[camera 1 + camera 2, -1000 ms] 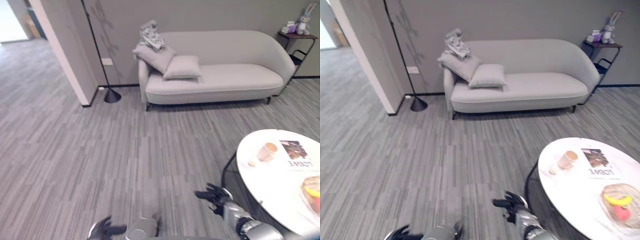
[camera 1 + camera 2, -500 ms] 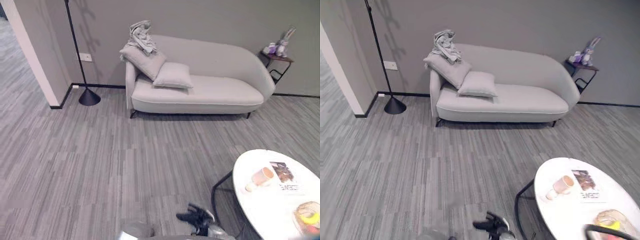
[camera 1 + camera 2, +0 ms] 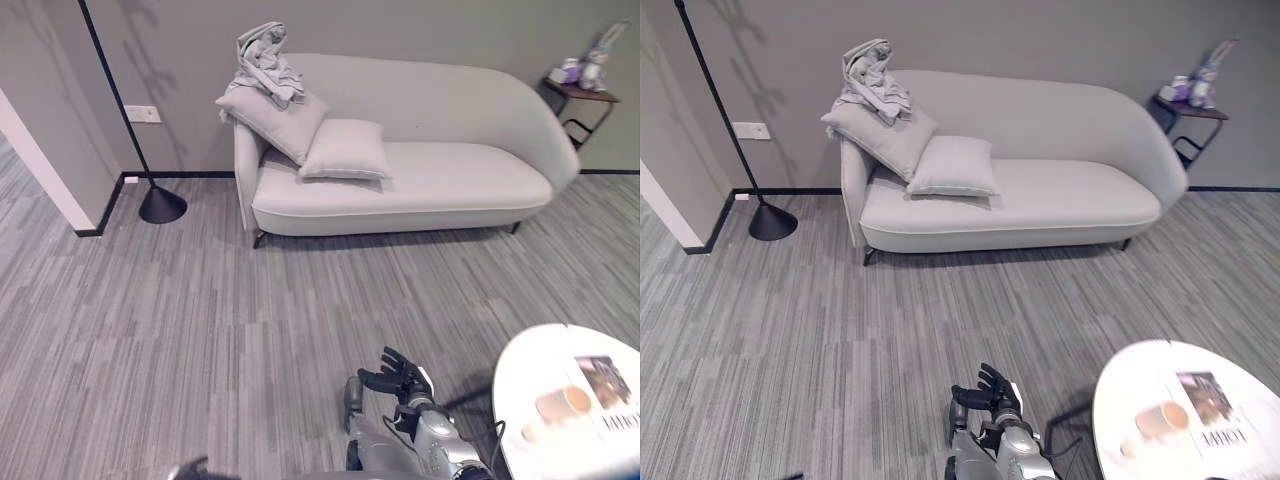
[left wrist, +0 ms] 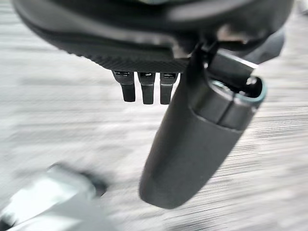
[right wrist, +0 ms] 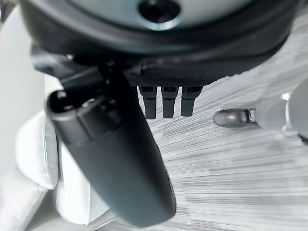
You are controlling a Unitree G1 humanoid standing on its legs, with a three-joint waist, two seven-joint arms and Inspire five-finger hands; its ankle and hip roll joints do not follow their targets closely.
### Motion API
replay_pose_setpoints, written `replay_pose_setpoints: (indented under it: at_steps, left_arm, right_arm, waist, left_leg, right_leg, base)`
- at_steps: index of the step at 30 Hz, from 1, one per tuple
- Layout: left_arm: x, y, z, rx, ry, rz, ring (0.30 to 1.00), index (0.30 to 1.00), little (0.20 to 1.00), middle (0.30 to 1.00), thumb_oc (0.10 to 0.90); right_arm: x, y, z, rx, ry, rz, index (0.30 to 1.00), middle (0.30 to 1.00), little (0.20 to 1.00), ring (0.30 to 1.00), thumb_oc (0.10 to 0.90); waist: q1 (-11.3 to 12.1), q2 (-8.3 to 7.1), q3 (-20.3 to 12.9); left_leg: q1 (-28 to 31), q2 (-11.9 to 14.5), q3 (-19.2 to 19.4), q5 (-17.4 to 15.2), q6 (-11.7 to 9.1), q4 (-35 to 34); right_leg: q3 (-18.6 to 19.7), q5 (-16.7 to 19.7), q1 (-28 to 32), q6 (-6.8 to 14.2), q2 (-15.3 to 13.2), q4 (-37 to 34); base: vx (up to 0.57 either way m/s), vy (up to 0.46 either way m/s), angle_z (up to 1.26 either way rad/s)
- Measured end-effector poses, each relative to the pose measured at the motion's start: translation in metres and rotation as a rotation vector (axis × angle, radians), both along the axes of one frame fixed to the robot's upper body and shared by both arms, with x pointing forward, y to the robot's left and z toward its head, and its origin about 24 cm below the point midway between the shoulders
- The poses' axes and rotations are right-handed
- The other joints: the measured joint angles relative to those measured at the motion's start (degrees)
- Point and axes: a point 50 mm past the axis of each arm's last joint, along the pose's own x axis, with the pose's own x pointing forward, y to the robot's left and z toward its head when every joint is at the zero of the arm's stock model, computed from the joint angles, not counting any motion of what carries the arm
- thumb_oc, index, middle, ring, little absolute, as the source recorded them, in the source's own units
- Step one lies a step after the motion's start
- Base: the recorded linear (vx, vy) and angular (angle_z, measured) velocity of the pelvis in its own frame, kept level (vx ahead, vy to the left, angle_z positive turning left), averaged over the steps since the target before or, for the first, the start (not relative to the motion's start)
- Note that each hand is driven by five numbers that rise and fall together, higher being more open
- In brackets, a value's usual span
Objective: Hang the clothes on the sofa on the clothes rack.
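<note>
A crumpled pile of grey clothes [image 3: 265, 62] lies on top of the tilted pillow [image 3: 272, 115] at the left end of the light grey sofa [image 3: 450, 175], against the far wall. My right hand [image 3: 400, 380] hangs low over the carpet, far short of the sofa, open with its fingers [image 5: 163, 103] straight and nothing in it. My left hand [image 4: 192, 144] is also open and empty, its fingers [image 4: 147, 89] straight above bare carpet. No clothes rack is visible.
A second pillow [image 3: 345, 150] lies flat on the seat. A black floor lamp [image 3: 160, 205] stands left of the sofa by a wall corner. A round white table [image 3: 575, 405] with a cup and magazine sits at the lower right. A small side table [image 3: 585, 90] stands at the sofa's right.
The camera has moved: the sofa now sits larger and more central, and the round table has slid toward the lower right corner. Both hands stay low, open and empty.
</note>
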Motion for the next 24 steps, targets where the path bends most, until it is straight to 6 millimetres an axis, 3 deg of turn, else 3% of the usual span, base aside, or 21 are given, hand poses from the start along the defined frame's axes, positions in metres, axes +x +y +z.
replay_pose_setpoints:
  at_steps: [1,2,3,4,5,6,7,8,9,10,11,12,13,14,15,18,19,20,21,22,24]
  left_arm:
    - [-0.011,-0.003,0.000,-0.008,0.029,0.011,0.900,0.900,0.900,0.900,0.800]
    - [-0.015,-0.010,-0.002,-0.028,0.034,0.017,0.900,0.900,0.900,0.900,0.800]
    - [-0.014,-0.013,-0.002,-0.036,0.024,0.030,0.900,0.900,0.900,0.900,0.800]
    - [-0.007,-0.010,-0.002,-0.027,-0.010,0.032,0.900,0.900,0.900,0.900,0.800]
    - [-0.001,-0.005,-0.001,-0.014,-0.035,0.027,0.900,0.900,0.900,0.900,0.800]
    - [0.007,0.003,0.001,0.005,-0.072,0.020,0.900,0.900,0.900,0.900,0.800]
    - [0.020,0.013,0.004,0.033,-0.128,0.008,0.900,0.900,0.900,0.900,0.800]
    - [0.035,0.018,0.006,0.044,-0.171,-0.010,0.900,0.900,0.900,0.900,0.800]
    - [0.043,0.020,0.008,0.057,-0.198,-0.021,0.900,0.900,0.900,0.900,0.800]
    - [0.060,0.033,0.015,0.102,-0.268,-0.029,0.900,0.900,0.900,0.900,0.800]
    - [0.061,0.038,0.016,0.114,-0.272,-0.029,0.900,0.900,0.900,0.900,0.800]
    - [0.074,0.039,0.019,0.118,-0.289,-0.082,0.900,0.900,0.900,0.900,0.800]
    - [0.077,0.038,0.020,0.120,-0.297,-0.099,0.900,0.900,0.900,0.900,0.800]
    - [0.086,0.032,0.020,0.107,-0.334,-0.099,0.900,0.900,0.900,0.900,0.800]
    - [0.091,0.024,0.019,0.086,-0.347,-0.091,0.900,0.900,0.900,0.900,0.800]
    - [0.081,0.013,0.013,0.055,-0.311,-0.056,0.900,0.900,0.900,0.900,0.800]
    - [0.061,0.017,0.009,0.063,-0.247,-0.040,0.900,0.900,0.900,0.900,0.800]
    - [0.056,0.020,0.009,0.072,-0.217,-0.025,0.900,0.900,0.900,0.900,0.800]
    - [0.053,0.020,0.009,0.076,-0.202,-0.022,0.900,0.900,0.900,0.900,0.800]
    - [0.049,0.021,0.008,0.079,-0.188,0.012,0.900,0.900,0.900,0.900,0.800]
    - [0.048,0.021,0.008,0.082,-0.180,0.015,0.900,0.900,0.900,0.900,0.800]
  right_arm:
    - [-0.001,-0.008,0.002,-0.043,-0.007,0.021,0.900,0.900,0.900,0.900,0.800]
    - [0.000,-0.030,0.006,-0.152,-0.011,0.058,0.900,0.900,0.900,0.900,0.800]
    - [0.005,-0.041,0.013,-0.217,-0.027,0.081,0.900,0.900,0.900,0.900,0.800]
    - [0.009,-0.052,0.022,-0.281,-0.055,0.107,0.900,0.900,0.900,0.900,0.800]
    - [0.013,-0.055,0.026,-0.299,-0.075,0.104,0.900,0.900,0.900,0.900,0.800]
    - [0.021,-0.058,0.032,-0.325,-0.106,0.096,0.900,0.900,0.900,0.900,0.800]
    - [0.037,-0.055,0.045,-0.350,-0.172,0.095,0.900,0.900,0.900,0.900,0.800]
    - [0.051,-0.053,0.057,-0.379,-0.233,0.100,0.900,0.900,0.900,0.900,0.800]
    - [0.061,-0.051,0.067,-0.386,-0.280,0.093,0.900,0.900,0.900,0.900,0.800]
    - [0.088,-0.042,0.094,-0.409,-0.407,0.078,0.900,0.900,0.900,0.900,0.800]
    - [0.099,-0.038,0.106,-0.417,-0.465,0.081,0.900,0.900,0.900,0.900,0.800]
    - [0.111,-0.035,0.129,-0.440,-0.559,0.068,0.900,0.900,0.900,0.900,0.800]
    - [0.117,-0.035,0.141,-0.463,-0.606,0.073,0.900,0.900,0.900,0.900,0.800]
    - [0.119,-0.043,0.160,-0.503,-0.681,0.062,0.900,0.900,0.900,0.900,0.800]
    - [0.121,-0.051,0.175,-0.575,-0.742,0.066,0.900,0.900,0.900,0.900,0.800]
    - [0.121,-0.064,0.189,-0.696,-0.786,0.072,0.900,0.900,0.900,0.900,0.800]
    - [0.121,-0.060,0.189,-0.710,-0.780,0.052,0.900,0.900,0.900,0.900,0.800]
    - [0.121,-0.055,0.186,-0.701,-0.777,0.042,0.900,0.900,0.900,0.900,0.800]
    - [0.122,-0.054,0.188,-0.700,-0.790,0.031,0.900,0.900,0.900,0.900,0.800]
    - [0.124,-0.051,0.191,-0.728,-0.802,0.017,0.900,0.900,0.900,0.900,0.800]
    - [0.124,-0.051,0.194,-0.757,-0.818,-0.002,0.900,0.900,0.900,0.900,0.800]
  waist:
    - [0.46,0.16,-1.54]
    - [2.27,3.79,-2.74]
    - [3.82,4.29,-2.80]
    - [3.97,4.23,-2.63]
    - [4.65,3.82,-2.43]
    - [5.66,1.92,-1.42]
    - [7.38,-1.06,-0.22]
    - [7.95,-2.95,0.95]
    - [9.68,-4.22,1.80]
    - [10.84,-6.54,3.10]
    - [10.83,-6.96,3.66]
    - [11.15,-8.21,5.39]
    - [11.48,-7.97,6.43]
    - [11.25,-7.81,7.19]
    - [11.57,-5.99,7.39]
    - [12.81,-1.12,6.12]
    - [14.61,-0.49,6.08]
    - [15.24,-2.08,6.15]
    - [16.18,-1.99,6.12]
    - [17.86,-3.00,6.37]
    - [18.65,-3.18,6.33]
  left_leg:
    - [1.22,0.87,-0.35,-0.55,-0.93,0.37]
    - [-0.02,2.13,0.19,-1.38,-3.23,6.72]
    - [-3.57,1.72,1.41,0.07,-6.72,15.13]
    - [-8.63,2.45,3.97,0.50,-8.23,26.61]
    - [-9.72,3.59,4.42,-0.07,-7.82,28.47]
    - [-11.39,5.10,5.86,0.19,-6.52,31.84]
    - [-16.16,7.39,9.05,0.86,-4.96,38.60]
    - [-21.12,9.86,12.54,1.31,-2.74,44.19]
    - [-24.36,11.38,14.76,1.10,-2.36,45.65]
    - [-30.10,12.84,14.46,1.13,-2.84,44.71]
    - [-32.21,13.21,13.80,1.69,-3.80,42.80]
    - [-34.80,12.75,15.51,1.39,-5.68,36.25]
    - [-35.51,12.17,16.44,1.48,-5.60,31.23]
    - [-36.94,9.14,17.67,2.62,-6.62,21.85]
    - [-37.58,6.67,19.80,6.87,-5.24,12.47]
    - [-37.41,4.57,23.36,14.55,-4.69,2.15]
    - [-34.51,3.58,21.05,18.86,-5.32,-0.30]
    - [-32.12,2.46,22.11,19.52,-5.47,-1.98]
    - [-31.77,2.38,22.59,21.86,-5.33,-1.25]
    - [-30.41,0.78,23.25,19.26,-0.79,0.60]
    - [-28.18,-0.04,23.14,18.69,0.50,0.82]
  right_leg:
    - [0.25,4.10,0.80,-2.39,0.69,0.39]
    - [-0.54,5.44,1.23,-5.91,2.95,2.75]
    - [-0.51,3.81,2.87,-7.11,3.20,2.01]
    - [-1.34,2.71,6.38,-6.18,3.43,-0.13]
    - [0.06,1.29,8.92,-6.23,3.77,-1.01]
    - [0.32,-1.05,11.79,-6.43,3.80,-1.49]
    - [1.83,-3.07,14.79,-6.99,3.70,-1.90]
    - [2.02,-3.25,15.48,-7.10,3.48,-1.82]
    - [2.99,-3.20,16.23,-6.98,3.22,-1.95]
    - [3.98,-3.49,17.29,-7.36,3.08,-2.23]
    - [4.11,-3.70,18.40,-7.42,3.08,-2.60]
    - [3.89,-5.66,21.13,-6.42,1.57,-4.10]
    - [3.86,-6.51,22.25,-6.08,1.26,-4.11]
    - [2.84,-7.98,23.25,-5.02,-0.49,-4.18]
    - [2.42,-9.09,24.71,-3.63,-0.98,-4.36]
    - [2.79,-11.99,27.31,-1.20,0.66,-4.07]
    - [4.08,-14.35,30.52,-0.56,0.61,-4.27]
    - [4.10,-15.16,30.96,0.85,-0.86,-3.91]
    - [3.55,-15.44,31.43,1.28,-1.37,-3.54]
    - [3.84,-15.66,32.92,1.95,-2.77,-2.57]
    - [3.56,-15.61,34.18,2.64,-3.73,-1.05]
  base:
    - [0.73,-0.269,0.41]
    - [0.50,-0.185,0.34]
    - [0.69,-0.262,0.63]
    - [0.32,-0.133,0.71]
    - [0.46,-0.227,0.82]
    - [0.20,-0.221,0.36]
    - [0.28,-0.296,0.24]
    - [0.15,-0.201,-0.19]
    - [0.28,-0.107,-0.48]
    - [0.21,-0.024,-0.61]
    - [0.42,0.036,-0.39]
    - [0.33,0.098,-0.11]
    - [0.42,0.119,0.17]
    - [0.35,0.087,0.19]
    - [0.22,0.058,0.20]
    - [0.41,0.081,-0.10]
    - [0.39,0.096,-0.48]
    - [0.41,0.110,-0.43]
    - [0.45,0.145,-0.35]
    - [0.43,0.142,-0.19]
    - [0.32,0.135,0.04]
